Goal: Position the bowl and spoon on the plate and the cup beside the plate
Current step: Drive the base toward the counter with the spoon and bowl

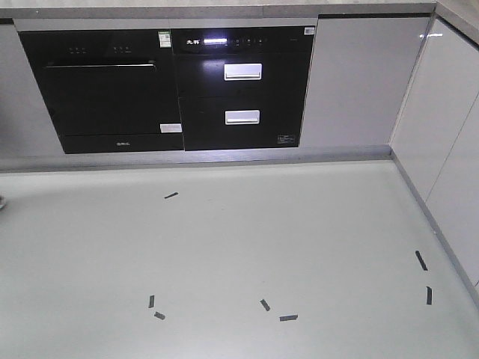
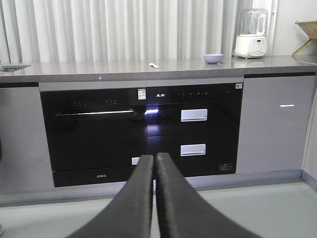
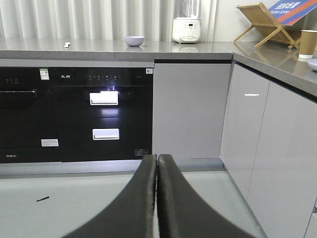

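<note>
Bowl (image 2: pixel 213 58) and spoon (image 2: pixel 154 65) sit apart on the counter (image 2: pixel 99 67), cup (image 3: pixel 308 44) near plate (image 3: pixel 313 64) round its corner. We see left gripper (image 2: pixel 155 161) and right gripper (image 3: pixel 157 159) pressed closed, empty.

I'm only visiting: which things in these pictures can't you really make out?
Plate: right wrist view, cut off by the right edge, only a sliver shows.
Cup: same view, clipped by that edge; contents hidden by its wall.
Spoon: left wrist view, too small to tell which way it faces.
Bowl: same view, contents hidden by its own side.
Counter: front view, top cut off by the upper edge, so no dishes show.
</note>
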`<state>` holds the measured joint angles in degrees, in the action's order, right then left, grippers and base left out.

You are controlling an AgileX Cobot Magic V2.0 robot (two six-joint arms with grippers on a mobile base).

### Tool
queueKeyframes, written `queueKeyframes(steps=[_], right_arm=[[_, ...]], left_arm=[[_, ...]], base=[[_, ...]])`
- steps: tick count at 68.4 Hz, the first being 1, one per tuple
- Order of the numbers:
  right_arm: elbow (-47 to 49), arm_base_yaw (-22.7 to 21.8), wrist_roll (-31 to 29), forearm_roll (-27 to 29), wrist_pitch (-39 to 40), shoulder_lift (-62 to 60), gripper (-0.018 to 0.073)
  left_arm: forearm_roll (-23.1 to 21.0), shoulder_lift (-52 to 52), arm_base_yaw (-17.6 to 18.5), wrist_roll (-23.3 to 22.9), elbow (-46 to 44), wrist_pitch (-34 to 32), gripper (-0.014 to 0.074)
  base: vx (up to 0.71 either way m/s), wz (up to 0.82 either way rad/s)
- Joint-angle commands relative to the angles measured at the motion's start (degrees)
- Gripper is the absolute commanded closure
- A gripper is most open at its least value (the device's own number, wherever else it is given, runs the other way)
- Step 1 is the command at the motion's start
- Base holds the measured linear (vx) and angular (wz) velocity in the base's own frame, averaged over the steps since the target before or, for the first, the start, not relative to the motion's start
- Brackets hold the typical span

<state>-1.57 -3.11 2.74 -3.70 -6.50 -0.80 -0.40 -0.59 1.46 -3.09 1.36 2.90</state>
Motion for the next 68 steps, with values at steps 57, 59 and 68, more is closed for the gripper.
queueKeyframes(steps=[57,59,68], right_arm=[[-0.62,0.06,-0.54,-0.38,4.14,-0.25,0.0565],[-0.62,0.06,-0.54,-0.38,4.14,-0.25,0.0565],[-0.62,0.06,-0.54,-0.38,4.14,-0.25,0.0565]], left_arm=[[-0.47,-0.82,-0.05,-0.07,-1.05,-4.51,0.0603],[-0.47,-0.82,-0.05,-0.07,-1.05,-4.51,0.0603],[-0.47,-0.82,-0.05,-0.07,-1.05,-4.51,0.0603]], base=[[0.00,0.00],[0.01,0.01],[0.03,0.00]])
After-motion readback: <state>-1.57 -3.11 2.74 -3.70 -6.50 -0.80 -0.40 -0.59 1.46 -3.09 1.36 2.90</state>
